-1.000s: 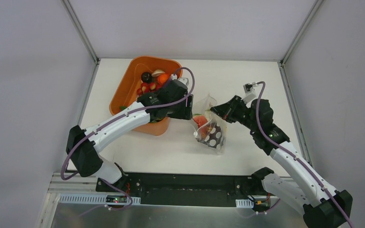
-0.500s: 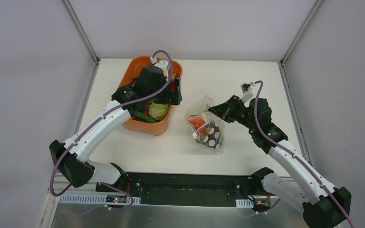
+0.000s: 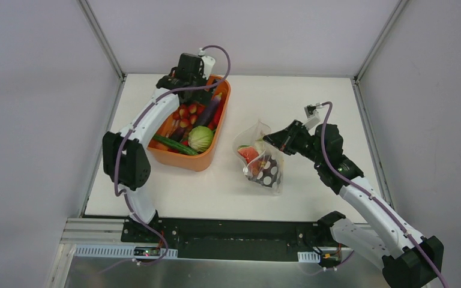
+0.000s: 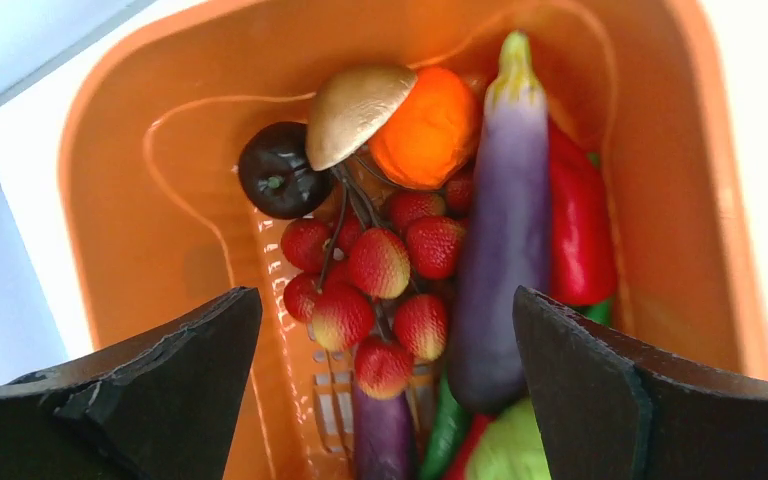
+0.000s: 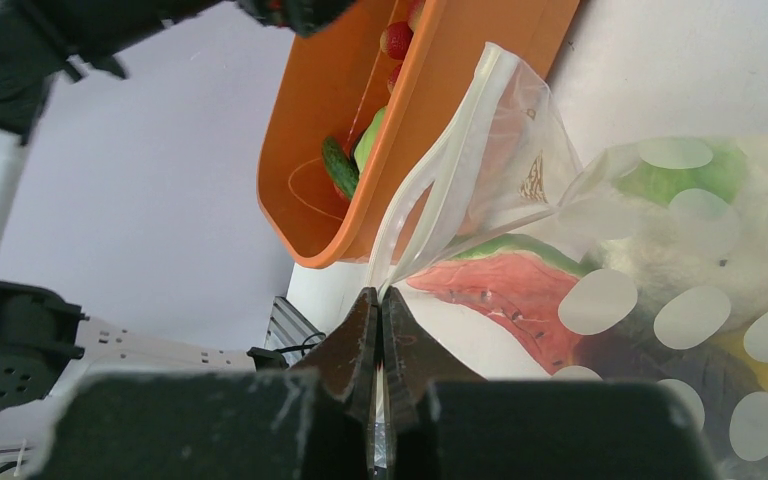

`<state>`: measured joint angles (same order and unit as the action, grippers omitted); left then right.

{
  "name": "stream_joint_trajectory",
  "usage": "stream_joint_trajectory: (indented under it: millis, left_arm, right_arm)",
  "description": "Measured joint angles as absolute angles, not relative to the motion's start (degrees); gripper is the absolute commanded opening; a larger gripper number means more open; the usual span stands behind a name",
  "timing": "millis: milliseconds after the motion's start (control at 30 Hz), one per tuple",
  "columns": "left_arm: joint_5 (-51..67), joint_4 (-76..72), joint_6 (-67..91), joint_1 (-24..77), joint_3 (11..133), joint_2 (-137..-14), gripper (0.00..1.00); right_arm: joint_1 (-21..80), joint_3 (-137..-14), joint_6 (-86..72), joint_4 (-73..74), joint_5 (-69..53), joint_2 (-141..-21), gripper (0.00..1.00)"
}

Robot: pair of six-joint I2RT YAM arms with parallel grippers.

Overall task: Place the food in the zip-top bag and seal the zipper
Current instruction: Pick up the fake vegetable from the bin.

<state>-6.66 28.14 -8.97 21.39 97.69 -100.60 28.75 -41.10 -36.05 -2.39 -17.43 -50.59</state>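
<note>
The clear dotted zip-top bag (image 3: 264, 163) lies on the table right of the orange tub and holds a red melon slice (image 3: 250, 153) and other food. My right gripper (image 3: 271, 139) is shut on the bag's edge at the zipper strip (image 5: 438, 175) and holds the mouth up; its tips (image 5: 380, 297) pinch the plastic. My left gripper (image 3: 187, 84) hovers open and empty over the far end of the tub. Below its jaws (image 4: 385, 385) lie strawberries (image 4: 380, 265), a purple eggplant (image 4: 505, 230), an orange (image 4: 428, 128), a mushroom (image 4: 355, 100) and a dark plum (image 4: 275, 170).
The orange tub (image 3: 183, 162) stands at the left and also holds a green cabbage (image 3: 200, 139), a cucumber (image 3: 171, 144) and a red pepper (image 4: 580, 220). Frame posts rise at the table's far corners. The tub wall (image 5: 360, 130) shows behind the bag.
My left arm has swung from beside the bag's mouth back over the tub to its far end. The right gripper still holds the bag's edge in the same place.
</note>
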Motion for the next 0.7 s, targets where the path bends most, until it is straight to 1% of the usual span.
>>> stream_joint_trajectory:
  millis: [200,433,533,633,700]
  left_arm:
    - [-6.96,26.04,-22.87,21.32,97.69,-110.48,0.99]
    - [-4.49,22.0,-28.14,19.68,99.77,-113.14,0.98]
    - [-2.48,20.95,-28.69,18.61,103.59,-115.11,0.9]
    - [-0.05,21.28,-29.61,17.89,107.44,-117.51,0.78]
    - [0.89,21.3,-29.93,17.52,109.03,-118.96,0.73]
  right_arm:
    - [28.75,-41.1,-36.01,-2.39,-17.43,-50.59,0.0]
    - [28.75,-41.1,-35.88,-2.39,-17.34,-50.59,0.0]
    - [28.75,-41.1,-35.77,-2.39,-17.34,-50.76,0.0]
    - [28.75,-41.1,-35.77,-2.44,-17.28,-50.94,0.0]
    - [28.75,-41.1,-35.75,-2.46,-17.19,-50.94,0.0]
